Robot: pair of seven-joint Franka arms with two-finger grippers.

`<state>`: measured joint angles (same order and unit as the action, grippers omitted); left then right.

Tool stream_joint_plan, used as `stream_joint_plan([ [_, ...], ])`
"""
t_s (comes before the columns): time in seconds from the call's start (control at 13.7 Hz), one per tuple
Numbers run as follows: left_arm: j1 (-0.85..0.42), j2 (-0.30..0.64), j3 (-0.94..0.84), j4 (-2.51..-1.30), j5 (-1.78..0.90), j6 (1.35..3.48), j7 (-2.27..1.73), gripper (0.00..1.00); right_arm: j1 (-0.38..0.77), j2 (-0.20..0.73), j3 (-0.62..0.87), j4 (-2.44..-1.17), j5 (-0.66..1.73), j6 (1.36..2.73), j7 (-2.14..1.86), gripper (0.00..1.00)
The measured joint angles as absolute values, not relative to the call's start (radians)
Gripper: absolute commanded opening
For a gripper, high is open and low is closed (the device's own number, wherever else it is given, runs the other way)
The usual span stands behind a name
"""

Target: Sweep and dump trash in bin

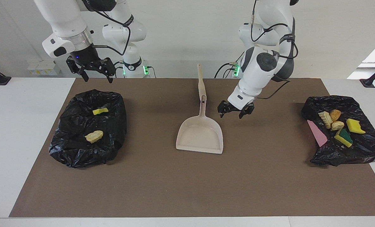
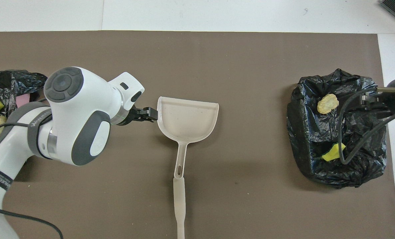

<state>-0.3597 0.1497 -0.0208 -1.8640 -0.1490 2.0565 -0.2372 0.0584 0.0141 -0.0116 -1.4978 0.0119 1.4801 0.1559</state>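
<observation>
The beige dustpan (image 1: 200, 136) (image 2: 186, 119) lies flat at mid-mat with nothing in it and nothing gripping it. My left gripper (image 1: 232, 114) (image 2: 150, 114) hangs open well above the mat beside the dustpan, toward the left arm's end. Two pieces of trash, a yellow chunk (image 1: 100, 111) (image 2: 332, 153) and a tan lump (image 1: 93, 136) (image 2: 327, 103), lie in the black-lined bin (image 1: 75, 148) (image 2: 303, 132). High over the bin my right gripper (image 1: 97, 77) (image 2: 378, 103) waits, open. Several more pieces (image 1: 333, 122) lie on a black bag (image 1: 363, 148).
The dustpan's slim beige handle (image 1: 200, 83) (image 2: 179, 205) points toward the robots. A pink sheet (image 1: 317, 133) and a green-and-yellow sponge (image 1: 343, 137) rest on the black bag at the left arm's end. White tabletop borders the brown mat (image 1: 187, 186).
</observation>
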Motion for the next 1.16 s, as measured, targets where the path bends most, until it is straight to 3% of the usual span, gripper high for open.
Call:
stream_joint_plan([
  [0.66, -0.094, 0.102, -0.007, -1.753, -0.071, 2.022, 0.006, 1.0, 0.059, 0.014, -0.014, -1.498, 0.012, 1.48, 0.156, 1.0],
  [1.16, -0.031, 0.075, 0.028, -1.597, -0.07, 1.7, 0.023, 1.0, 0.06, 0.014, -0.012, -1.498, 0.012, 1.48, 0.156, 1.0],
])
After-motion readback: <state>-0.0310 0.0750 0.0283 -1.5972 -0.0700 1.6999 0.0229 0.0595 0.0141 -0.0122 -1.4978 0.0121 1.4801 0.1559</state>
